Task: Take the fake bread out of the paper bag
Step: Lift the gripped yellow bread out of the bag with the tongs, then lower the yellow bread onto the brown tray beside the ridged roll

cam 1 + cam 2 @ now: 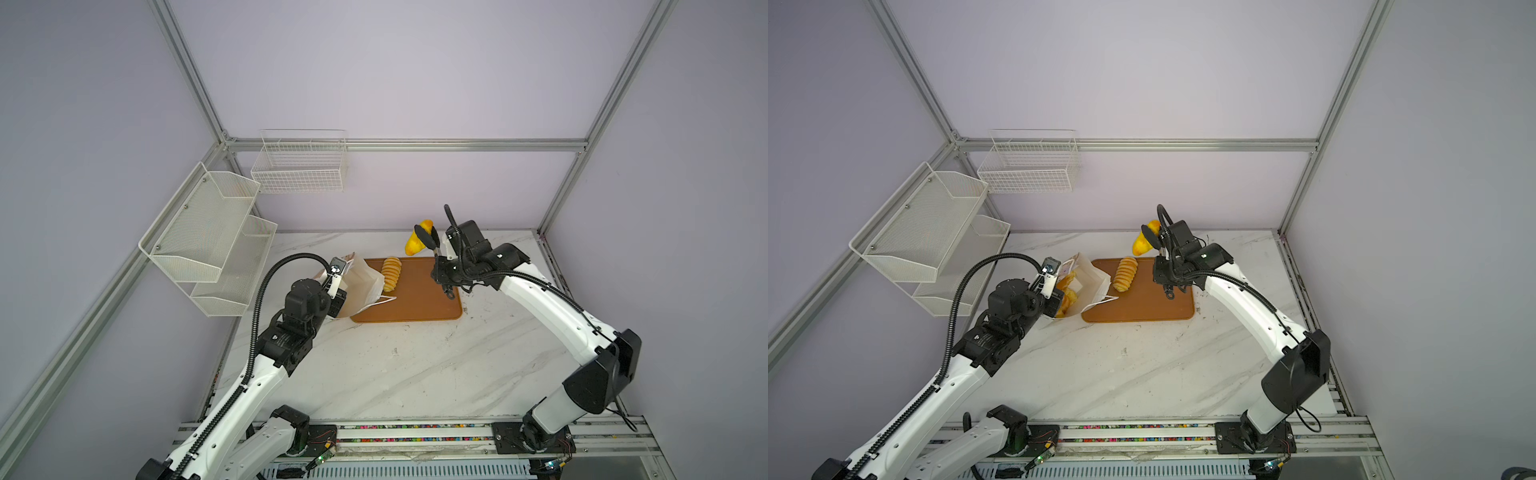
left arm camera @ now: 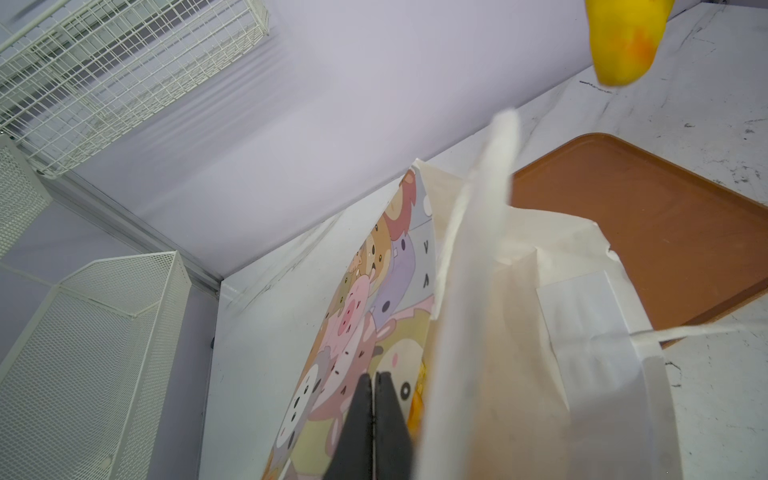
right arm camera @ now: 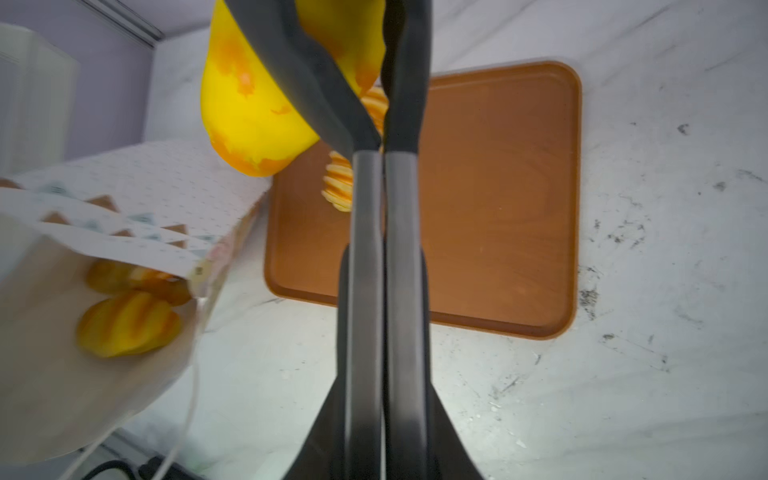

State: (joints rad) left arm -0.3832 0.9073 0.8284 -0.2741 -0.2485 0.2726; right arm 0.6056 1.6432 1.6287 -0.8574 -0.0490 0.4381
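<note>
**Top views:** right claw [image 1: 424, 230] pinched a smooth yellow roll [image 1: 414, 246] aloft near the 12 o'clock edge of the tray [image 1: 424, 305], long axis 1-to-7 o'clock. A ridged roll [image 1: 391, 273] lay 12-to-6 on the tray.

**Left wrist:** left claw [image 2: 374, 378], pressed together, sat against the paper bag [image 2: 490, 353] at the tray's 9 o'clock.

**Right wrist:** buns [image 3: 129, 320] lay inside the bag; most apparently left.
</note>
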